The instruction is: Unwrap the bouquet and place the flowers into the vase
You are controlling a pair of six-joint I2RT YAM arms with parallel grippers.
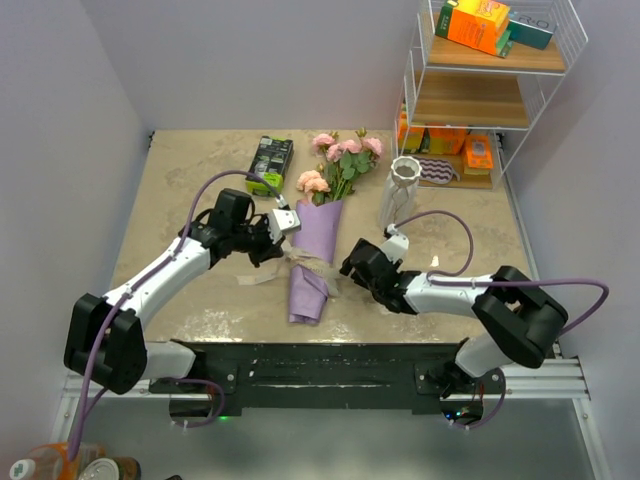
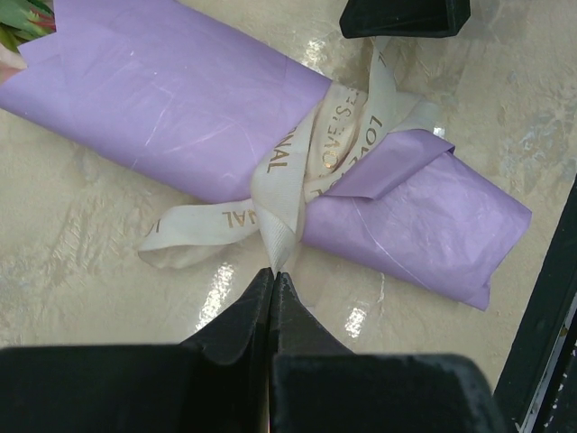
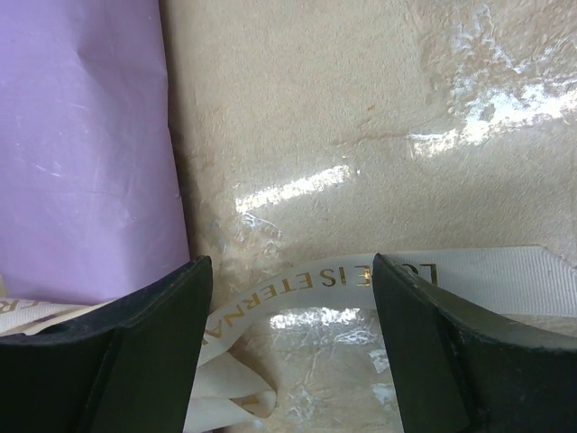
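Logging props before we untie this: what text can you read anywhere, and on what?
"LOVE IS E", also "NAL": gold print on the ribbon, left wrist view.
"IS ETERNAL", then "LO": same ribbon, right wrist view.
Too small to read: print on the orange boxes and teal box on the shelf, and the dark packet on the table.

Bouquet [image 1: 317, 250] lies mid-table with the left gripper [image 2: 272, 280] and right gripper [image 3: 288, 263] tight on either side of its tied waist, so side access there is blocked. Vase [image 1: 403, 186] stands just right of the blooms with a narrow gap, and the wire shelf [image 1: 480, 100] fills the far right corner. Bare table [image 1: 165, 175] at left and near right gives passing room.
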